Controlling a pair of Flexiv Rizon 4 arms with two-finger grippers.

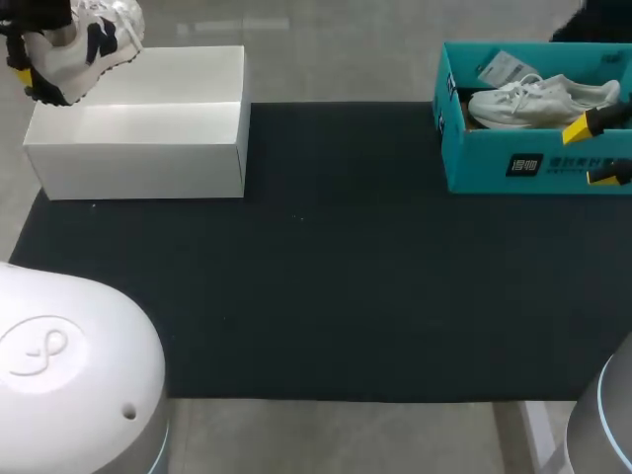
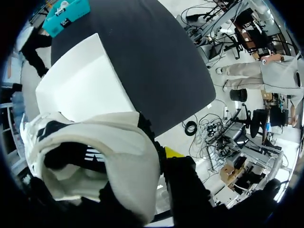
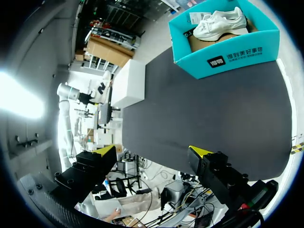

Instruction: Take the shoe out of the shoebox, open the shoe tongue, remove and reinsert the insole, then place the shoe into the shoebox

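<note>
While my left gripper (image 1: 22, 61) holds the dark and white shoe (image 1: 94, 39) up in the air, just above the far corner of the white shoebox (image 1: 148, 138), I would say the task is only partly done. That gripper is pinching the shoe. In the left wrist view I see one yellow tip pressed against the shoe's side, and the other finger reaches into the shoe's opening. The shoe is out of its box, so the first step looks done. I cannot tell from these views if the tongue has been pulled open. I also cannot tell if the insole has come out and gone back in, and I see no loose insole on the black mat (image 1: 346, 276). So the shoe may be on its way out of the box, or it may be ready to go back in. My right gripper (image 3: 152, 151) is spread wide and holds nothing. It hangs near the teal box (image 1: 523, 163) on the other side of the mat, and a white shoe (image 1: 538, 99) lies inside that box. I think the tongue and insole steps are next, and my free right gripper could help with them.
</note>
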